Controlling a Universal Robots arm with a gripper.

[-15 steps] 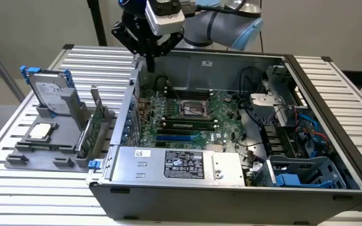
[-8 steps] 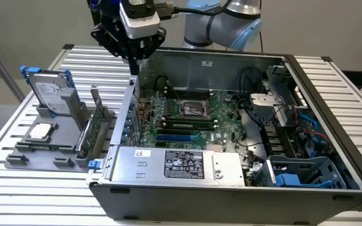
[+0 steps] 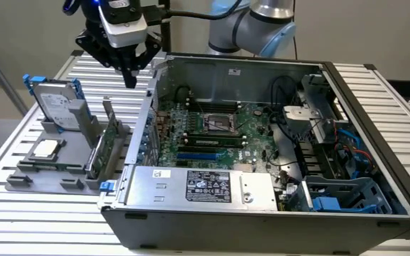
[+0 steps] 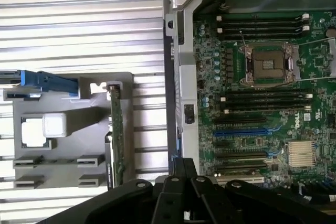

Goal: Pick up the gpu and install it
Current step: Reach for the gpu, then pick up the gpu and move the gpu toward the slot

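The gpu (image 3: 103,148) stands on edge in a grey holder (image 3: 45,173) on the slatted table, at the exterior view's left of the open computer case (image 3: 262,213). Its green board faces the case and its silver bracket points up. My gripper (image 3: 129,81) hangs well above the table, over the gap between the holder and the case wall, shut and holding nothing. In the wrist view the gpu (image 4: 116,135) appears edge-on as a thin green strip beside the holder (image 4: 73,85). The black fingers (image 4: 181,169) appear in front of the case's edge.
A silver hard drive with blue rails (image 3: 57,104) stands upright in the same holder, and a small square chip (image 3: 46,149) lies in it. Inside the case lie the green motherboard (image 3: 215,128), with its blue slot (image 4: 241,131), and the power supply (image 3: 201,186).
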